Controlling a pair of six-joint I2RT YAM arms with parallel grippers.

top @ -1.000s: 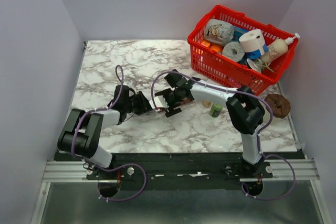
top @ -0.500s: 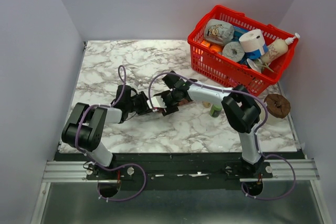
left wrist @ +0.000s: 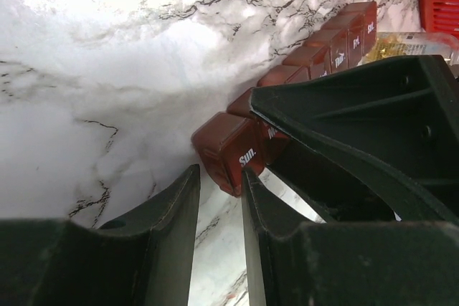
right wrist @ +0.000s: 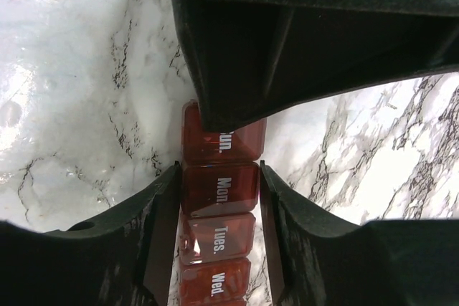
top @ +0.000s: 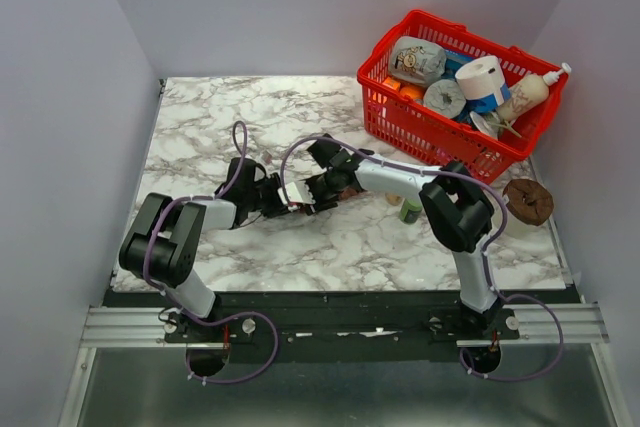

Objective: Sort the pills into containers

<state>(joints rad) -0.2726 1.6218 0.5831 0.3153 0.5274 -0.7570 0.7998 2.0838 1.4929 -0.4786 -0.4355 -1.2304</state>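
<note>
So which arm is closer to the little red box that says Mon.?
Right. The right end effector has a finger on each side of the Mon. box of the pill organiser. The left end effector sits next door, at the Sun. box.

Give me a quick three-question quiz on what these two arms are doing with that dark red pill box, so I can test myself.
1. True or false: the right gripper straddles the pill organiser at its "Mon." compartment.
2. Which label marks the organiser's end nearest the left gripper? A) Sun. B) Wed. C) Sat.
3. Fill in: the basket at the far right corner of the table is coloured ____.
Key: 1 true; 2 A; 3 red.
</note>
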